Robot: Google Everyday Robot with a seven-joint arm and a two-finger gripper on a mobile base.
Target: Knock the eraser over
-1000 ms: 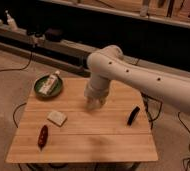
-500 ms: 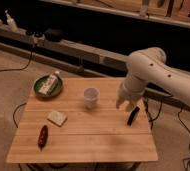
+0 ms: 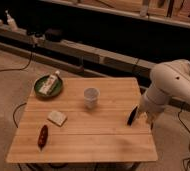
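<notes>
The eraser [image 3: 131, 116] stands up, a bit tilted, near the worktop's [image 3: 88, 137] right edge. The gripper [image 3: 147, 116] is well above it; wide or narrow, I cannot tell. Not knocked over yet.

arm [image 3: 175, 82]: we see thick white rounded shells | surface: small dark dots on the big shell | tool [image 3: 146, 116]: pale like the arm, at the edge of the table [image 3: 88, 137]

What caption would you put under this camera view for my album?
The gripper at the right edge of the table, well above the eraser; a cup stands mid-table.
</notes>
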